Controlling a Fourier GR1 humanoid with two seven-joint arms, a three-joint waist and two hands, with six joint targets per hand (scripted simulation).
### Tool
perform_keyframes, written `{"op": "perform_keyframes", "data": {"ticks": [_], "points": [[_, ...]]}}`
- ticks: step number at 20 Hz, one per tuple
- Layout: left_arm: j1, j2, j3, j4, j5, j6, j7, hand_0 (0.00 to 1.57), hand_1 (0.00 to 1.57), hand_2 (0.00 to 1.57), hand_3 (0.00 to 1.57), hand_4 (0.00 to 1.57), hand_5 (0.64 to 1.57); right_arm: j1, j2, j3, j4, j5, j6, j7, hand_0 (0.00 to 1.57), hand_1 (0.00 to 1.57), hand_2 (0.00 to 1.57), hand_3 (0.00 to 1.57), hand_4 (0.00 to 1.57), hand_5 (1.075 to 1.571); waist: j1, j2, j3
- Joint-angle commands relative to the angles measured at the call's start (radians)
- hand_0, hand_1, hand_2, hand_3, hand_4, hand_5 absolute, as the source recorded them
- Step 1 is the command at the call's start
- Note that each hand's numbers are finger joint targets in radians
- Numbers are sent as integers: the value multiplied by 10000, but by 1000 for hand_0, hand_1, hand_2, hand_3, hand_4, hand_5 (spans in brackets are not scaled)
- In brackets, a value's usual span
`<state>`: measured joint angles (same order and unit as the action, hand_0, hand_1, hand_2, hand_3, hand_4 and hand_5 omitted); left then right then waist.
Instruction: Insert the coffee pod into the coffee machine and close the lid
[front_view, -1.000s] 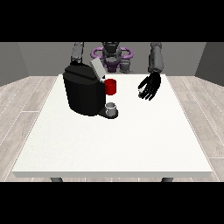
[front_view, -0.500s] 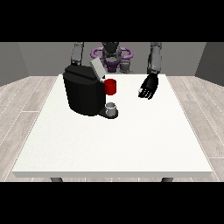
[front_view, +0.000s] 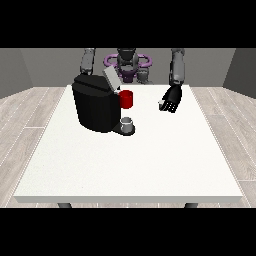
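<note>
black coffee machine (front_view: 96, 107) sits left of centre on the white worktop (front_view: 150, 160), toward the far side. its lid (front_view: 111, 79) stands tilted up and open at the top. a red thing at the machine (front_view: 126, 99) shows at its right face. below that, a grey thing (front_view: 127, 123) sits on the machine's base at the near right; it is not the pod, which is at the hand at the view's right.

hand at the view's right (front_view: 171, 99) hangs above the worktop, well right of the machine, touching the small pale pod. fingers are curled in around it. the hand at the view's left is hidden behind the machine; fingers: cannot tell.

progress, as a judgement: the pod is not yet inserted, and the lid is not yet closed. remaining: insert the pod and close the lid.
</note>
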<state>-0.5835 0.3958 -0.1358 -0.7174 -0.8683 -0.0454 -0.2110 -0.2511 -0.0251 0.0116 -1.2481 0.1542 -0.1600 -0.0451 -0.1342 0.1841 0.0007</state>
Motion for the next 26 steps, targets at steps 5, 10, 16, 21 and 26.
{"op": "perform_keyframes", "data": {"ticks": [5,10,16,21,26], "points": [[-238,-657,708,124,715,-146,-759,1420,1420,1402,1332,494,1571,127,-106,66,183,529,-425,680,0,0,0,0,0,1571,191,-639,-12],[-1198,-396,954,-76,965,-1690,-551,1420,1420,1410,1332,518,1571,167,-168,-138,921,439,-325,-234,0,0,0,0,0,1571,242,-767,-5],[-2015,-890,669,-774,939,-3031,287,1402,1402,1390,1329,542,1571,-245,110,-172,1486,516,-599,113,0,0,0,0,0,1571,539,-1440,-5],[-2046,-753,1064,-506,758,-2700,630,1402,1402,1390,1329,542,1571,452,204,254,608,492,-222,218,0,0,0,0,0,1571,-293,-1575,-8],[-3047,-537,1271,-876,1089,-3783,567,1340,1340,1372,1351,562,1571,86,-43,-40,658,128,178,25,0,0,0,0,0,1571,-325,-1676,-7]]}}
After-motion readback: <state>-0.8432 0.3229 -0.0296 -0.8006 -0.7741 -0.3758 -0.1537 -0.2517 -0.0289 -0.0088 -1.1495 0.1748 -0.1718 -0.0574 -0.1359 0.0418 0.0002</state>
